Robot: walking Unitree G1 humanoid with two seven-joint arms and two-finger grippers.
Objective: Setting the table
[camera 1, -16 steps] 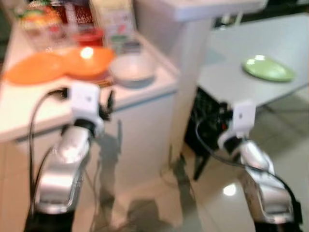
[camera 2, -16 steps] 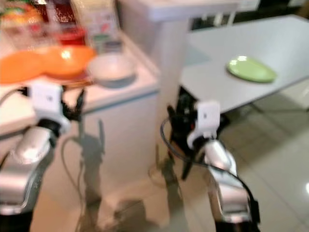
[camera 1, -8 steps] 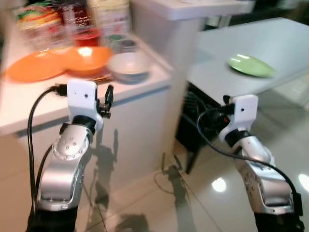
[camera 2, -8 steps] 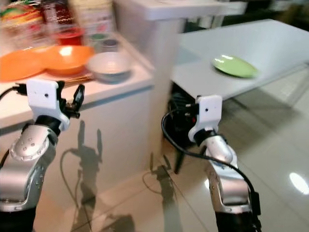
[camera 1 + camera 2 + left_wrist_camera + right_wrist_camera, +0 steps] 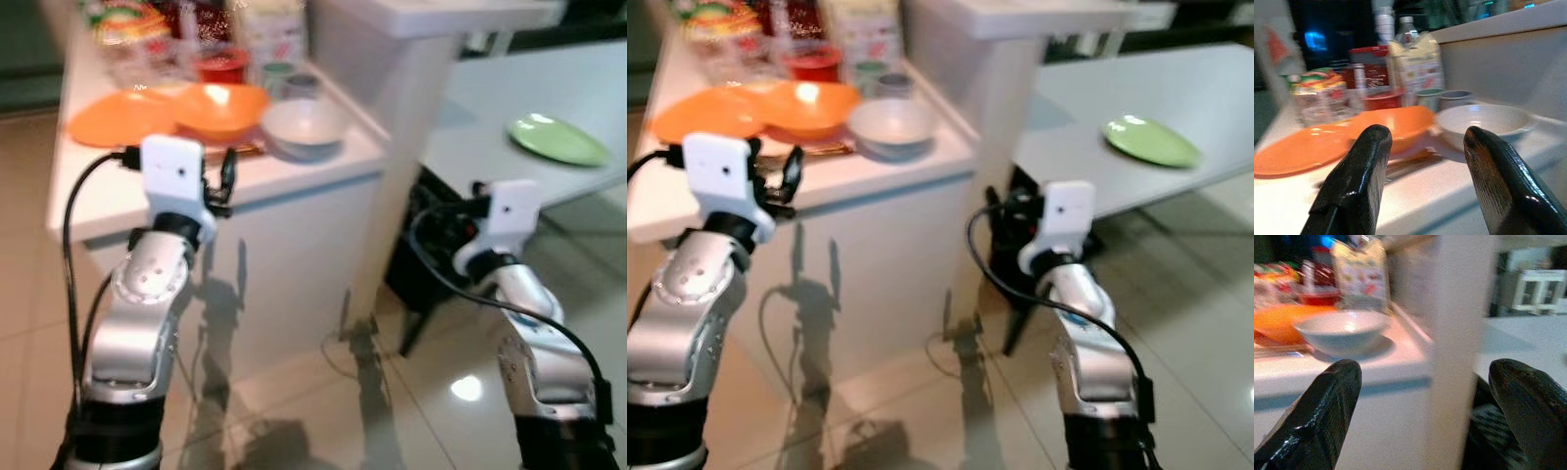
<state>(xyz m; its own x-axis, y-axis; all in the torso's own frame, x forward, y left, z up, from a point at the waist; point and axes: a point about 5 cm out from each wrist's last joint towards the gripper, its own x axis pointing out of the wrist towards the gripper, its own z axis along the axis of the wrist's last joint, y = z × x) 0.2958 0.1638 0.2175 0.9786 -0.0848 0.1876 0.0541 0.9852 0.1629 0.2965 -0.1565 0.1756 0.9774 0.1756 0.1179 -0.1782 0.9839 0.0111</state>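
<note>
On the white counter (image 5: 108, 201) lie an orange plate (image 5: 118, 117), an orange bowl (image 5: 220, 106) and a white bowl (image 5: 304, 125), side by side. A green plate (image 5: 556, 140) rests on the grey table (image 5: 470, 147) to the right. My left gripper (image 5: 1422, 186) is open and held at the counter's front edge, facing the orange bowl (image 5: 1396, 125) and the white bowl (image 5: 1481, 122). My right gripper (image 5: 1425, 416) is open too, raised in front of the counter's right end and holding nothing, with the white bowl (image 5: 1342, 330) ahead of it.
Packets, jars and a red tub (image 5: 220, 64) crowd the back of the counter. A white pillar (image 5: 392, 98) stands between counter and table. Something dark (image 5: 436, 245) sits under the table. Glossy floor tiles (image 5: 323, 411) lie below my arms.
The whole picture has shifted, so the camera moved; the counter now sits more to the right. Both arms stay raised with open grippers.
</note>
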